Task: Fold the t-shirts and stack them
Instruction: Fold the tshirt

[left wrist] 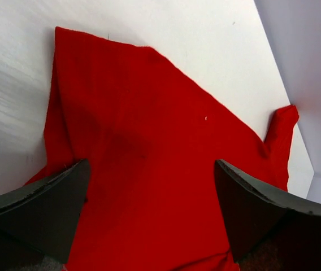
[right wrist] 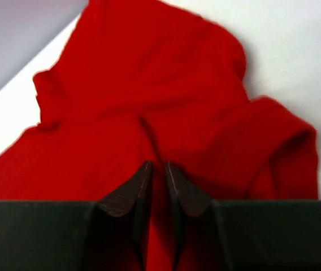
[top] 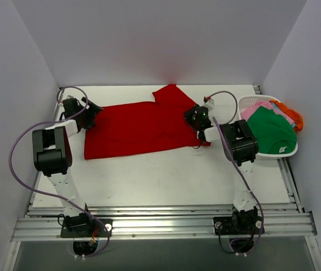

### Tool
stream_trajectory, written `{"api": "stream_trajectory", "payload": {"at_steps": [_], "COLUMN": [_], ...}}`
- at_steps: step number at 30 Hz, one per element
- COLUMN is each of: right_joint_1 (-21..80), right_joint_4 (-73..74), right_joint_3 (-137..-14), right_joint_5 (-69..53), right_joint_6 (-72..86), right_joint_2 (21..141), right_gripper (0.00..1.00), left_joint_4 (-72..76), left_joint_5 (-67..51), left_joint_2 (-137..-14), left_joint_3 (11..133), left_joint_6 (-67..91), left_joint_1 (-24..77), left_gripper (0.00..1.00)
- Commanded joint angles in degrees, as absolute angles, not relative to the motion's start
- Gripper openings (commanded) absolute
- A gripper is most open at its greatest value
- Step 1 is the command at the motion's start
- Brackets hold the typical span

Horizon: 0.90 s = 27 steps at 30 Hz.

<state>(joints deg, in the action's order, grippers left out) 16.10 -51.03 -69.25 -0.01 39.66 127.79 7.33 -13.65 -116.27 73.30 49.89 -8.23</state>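
The bright red t-shirt (top: 143, 127) lies spread on the white table, one sleeve pointing to the far wall. My left gripper (top: 91, 116) is open at the shirt's left end; in the left wrist view its fingers (left wrist: 47, 203) stand wide apart over the red cloth (left wrist: 149, 113). My right gripper (top: 194, 119) is at the shirt's right end. In the right wrist view it (right wrist: 159, 165) is shut on a thin raised fold of the red cloth (right wrist: 149, 84). Green (top: 270, 132), pink (top: 273, 107) and orange (top: 294, 117) t-shirts lie in the basket.
A white slatted plastic basket (top: 250, 101) stands at the table's right edge, close to my right arm. Grey walls close in the table at the left, back and right. A metal rail runs along the near edge.
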Motion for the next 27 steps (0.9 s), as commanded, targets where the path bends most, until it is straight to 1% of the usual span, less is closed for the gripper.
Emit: {"api": "stream_trajectory", "payload": {"at_steps": [1, 4, 6, 8, 13, 18, 21, 24, 27], "right_joint_1": [15.73, 15.64, 15.38, 14.77, 14.5, 15.91, 16.52, 18.97, 24.33], "right_joint_4": [-56.51, -56.34, -55.99, -57.99, -53.62, -43.78, -39.21, -33.15, -24.81], "right_joint_3": [-65.14, -64.43, -62.59, -58.13, -48.62, -38.35, -34.9, -31.47, -29.1], "right_joint_5": [0.62, -1.31, -1.23, -2.28, -0.18, 7.36, 9.75, 11.95, 17.82], "right_joint_6": [42.01, 43.07, 43.76, 45.52, 49.04, 51.76, 53.26, 54.31, 55.8], "right_joint_2": [126.03, 127.7, 127.71, 126.57, 118.31, 108.4, 102.5, 96.26, 88.53], "right_gripper": [0.11, 0.06, 0.04, 0.02, 0.0, 0.0, 0.0, 0.0, 0.0], "left_joint_4": [8.35, 7.47, 7.3, 7.29, 6.68, 5.54, 5.01, 3.96, 3.08], "left_joint_5": [-12.05, -11.34, -11.25, -10.9, -10.72, -9.23, -6.95, -5.98, -4.57], "left_joint_2": [-114.0, -111.98, -110.31, -108.47, -105.39, -100.55, -97.39, -95.01, -92.99], "left_joint_3": [72.69, 71.46, 69.88, 68.47, 65.05, 61.97, 59.95, 59.06, 58.27], "left_joint_6": [47.82, 47.11, 46.76, 46.67, 46.93, 48.07, 48.69, 48.52, 48.43], "left_joint_1": [-6.95, -6.16, -6.06, -6.06, -6.06, -5.54, -4.66, -4.13, -3.78], "left_gripper": [1.0, 1.0, 1.0, 1.0, 1.0, 1.0, 1.0, 1.0, 1.0]}}
